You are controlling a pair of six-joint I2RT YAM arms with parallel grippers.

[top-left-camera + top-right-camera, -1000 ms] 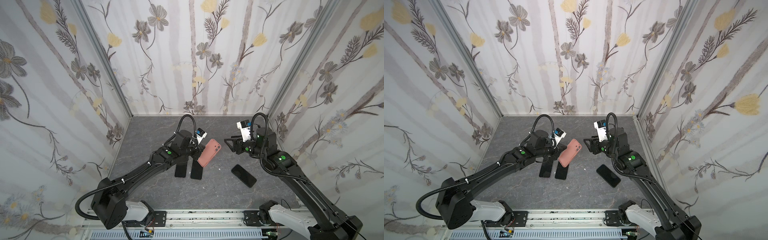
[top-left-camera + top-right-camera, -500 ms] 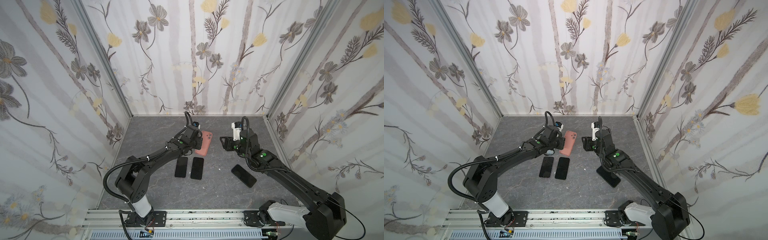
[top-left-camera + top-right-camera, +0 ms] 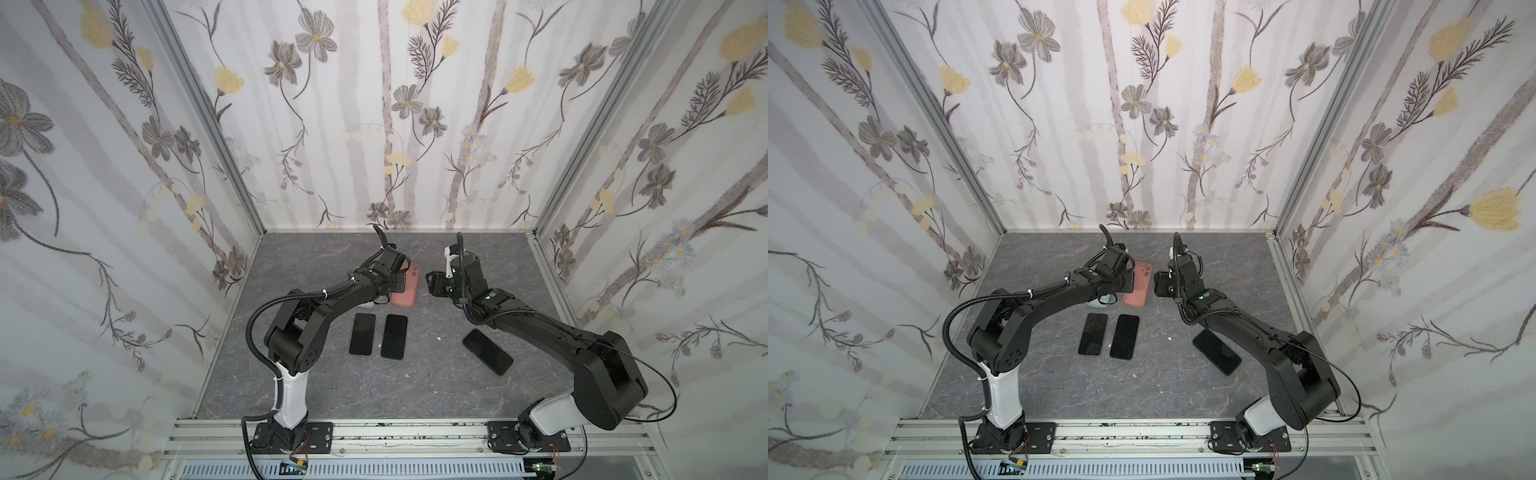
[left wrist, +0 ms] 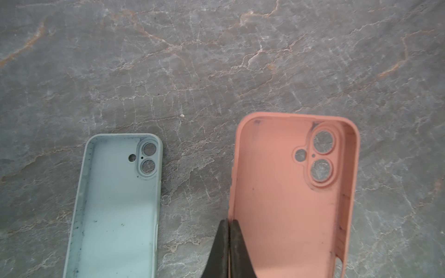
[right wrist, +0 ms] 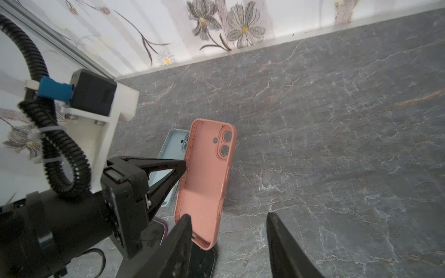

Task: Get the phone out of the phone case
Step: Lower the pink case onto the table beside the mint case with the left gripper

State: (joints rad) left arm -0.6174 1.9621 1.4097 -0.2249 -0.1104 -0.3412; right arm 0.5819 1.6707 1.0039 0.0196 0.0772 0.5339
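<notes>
left jaws pinched shut, right jaws parted

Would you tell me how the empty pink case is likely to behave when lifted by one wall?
Probably light: the pink case is an empty thin shell. Likely bendy: pinched by the left gripper at one thin wall only, it may twist.

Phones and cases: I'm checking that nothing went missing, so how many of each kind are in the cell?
Bare black rectangular phones: 3
Empty soft cases: 2 (salmon-pink phone case, pale blue phone case)
Total: 5
</notes>
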